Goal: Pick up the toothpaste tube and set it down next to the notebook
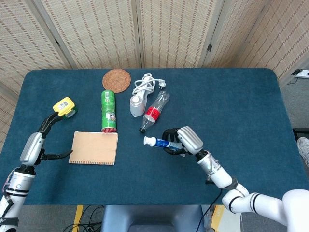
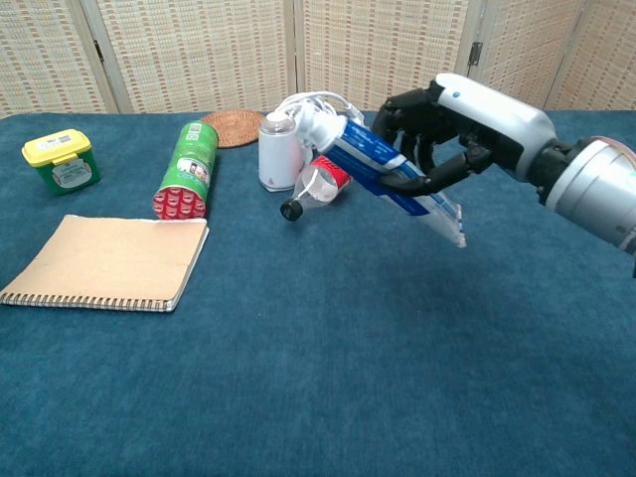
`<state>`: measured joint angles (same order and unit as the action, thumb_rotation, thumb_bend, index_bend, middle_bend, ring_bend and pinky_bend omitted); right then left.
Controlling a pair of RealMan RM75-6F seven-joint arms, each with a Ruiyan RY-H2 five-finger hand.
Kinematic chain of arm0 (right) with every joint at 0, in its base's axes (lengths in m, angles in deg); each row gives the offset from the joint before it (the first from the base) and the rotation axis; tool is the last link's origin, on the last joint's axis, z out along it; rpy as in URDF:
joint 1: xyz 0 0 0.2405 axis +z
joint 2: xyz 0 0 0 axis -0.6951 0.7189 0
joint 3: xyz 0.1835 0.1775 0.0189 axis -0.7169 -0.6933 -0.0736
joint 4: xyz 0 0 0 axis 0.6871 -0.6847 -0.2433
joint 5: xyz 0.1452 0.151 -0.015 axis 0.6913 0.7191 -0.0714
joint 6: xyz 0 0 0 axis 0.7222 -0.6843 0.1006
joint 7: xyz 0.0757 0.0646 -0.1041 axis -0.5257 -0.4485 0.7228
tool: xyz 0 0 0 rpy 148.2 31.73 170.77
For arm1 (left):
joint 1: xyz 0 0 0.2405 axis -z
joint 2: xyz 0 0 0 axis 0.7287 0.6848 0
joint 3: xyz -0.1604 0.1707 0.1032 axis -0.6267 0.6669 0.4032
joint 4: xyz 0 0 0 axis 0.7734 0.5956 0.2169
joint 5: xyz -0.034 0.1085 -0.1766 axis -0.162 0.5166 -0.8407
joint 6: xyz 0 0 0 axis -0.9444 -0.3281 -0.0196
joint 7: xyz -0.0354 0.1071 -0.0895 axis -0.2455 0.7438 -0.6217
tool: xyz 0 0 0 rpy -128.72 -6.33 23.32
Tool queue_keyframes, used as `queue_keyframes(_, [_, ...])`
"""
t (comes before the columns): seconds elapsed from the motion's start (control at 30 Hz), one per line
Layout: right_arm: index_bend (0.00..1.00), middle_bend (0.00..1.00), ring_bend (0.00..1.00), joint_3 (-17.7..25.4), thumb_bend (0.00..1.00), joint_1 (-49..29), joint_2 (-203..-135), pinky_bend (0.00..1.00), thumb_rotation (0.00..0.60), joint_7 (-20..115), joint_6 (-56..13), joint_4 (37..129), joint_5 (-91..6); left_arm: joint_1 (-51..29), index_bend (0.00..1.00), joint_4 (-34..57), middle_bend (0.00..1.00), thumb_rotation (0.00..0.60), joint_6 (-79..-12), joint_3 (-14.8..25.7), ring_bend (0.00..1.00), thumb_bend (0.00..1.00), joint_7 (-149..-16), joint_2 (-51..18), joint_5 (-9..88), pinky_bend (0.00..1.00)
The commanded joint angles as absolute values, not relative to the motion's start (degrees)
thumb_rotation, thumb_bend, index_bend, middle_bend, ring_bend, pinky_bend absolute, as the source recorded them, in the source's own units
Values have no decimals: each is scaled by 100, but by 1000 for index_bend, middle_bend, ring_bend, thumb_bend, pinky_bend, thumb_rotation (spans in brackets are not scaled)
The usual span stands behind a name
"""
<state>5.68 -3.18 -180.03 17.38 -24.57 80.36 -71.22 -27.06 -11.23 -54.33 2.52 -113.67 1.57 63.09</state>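
Observation:
My right hand (image 1: 182,140) (image 2: 452,124) grips the white and blue toothpaste tube (image 1: 158,142) (image 2: 390,179) and holds it up off the table, cap end pointing left. The tan spiral notebook (image 1: 94,148) (image 2: 107,261) lies flat at the left, well apart from the tube. In the head view my left hand (image 1: 39,140) hovers at the table's left edge, beside the notebook, fingers spread and holding nothing. The chest view does not show the left hand.
A green can (image 1: 108,110) (image 2: 186,181) lies just behind the notebook. A clear bottle with a red label (image 1: 154,111) (image 2: 324,181), a white device with a cord (image 1: 137,104) (image 2: 277,149), a woven coaster (image 1: 117,80) and a yellow-lidded tub (image 1: 64,107) (image 2: 62,162) lie further back.

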Motion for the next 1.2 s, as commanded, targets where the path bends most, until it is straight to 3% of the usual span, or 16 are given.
queue_keyframes(0.03, [719, 639, 592, 489, 534, -192, -18136, 650, 600, 1666, -2391, 8067, -7119, -2472, 145, -1352, 73, 318, -5139, 160, 40, 57, -12280, 347, 6360, 180])
queue_keyframes(0.13, [719, 639, 592, 409, 534, -81, -18260, 650, 600, 1575, -2326, 8122, -7062, -2367, 136, -1397, 72, 156, -5085, 129, 40, 57, -12790, 350, 6437, 180])
queue_keyframes(0.23, [720, 638, 592, 361, 534, 8, -18334, 650, 600, 1591, -2248, 8173, -7016, -2277, 124, -1379, 73, 43, -5067, 111, 40, 58, -13076, 316, 6502, 180])
queue_keyframes(0.33, [719, 639, 592, 277, 535, 152, -18425, 650, 600, 1636, -2091, 8269, -6930, -2164, 112, -1368, 72, 0, -5066, 74, 40, 51, -13247, 220, 6530, 180])
queue_keyframes(1.2, [719, 639, 592, -599, 534, 978, -18751, 650, 600, 2905, -853, 9403, -5333, -1608, 36, -1260, 47, 0, -5140, 140, 3, 14, -12287, -584, 6631, 156])
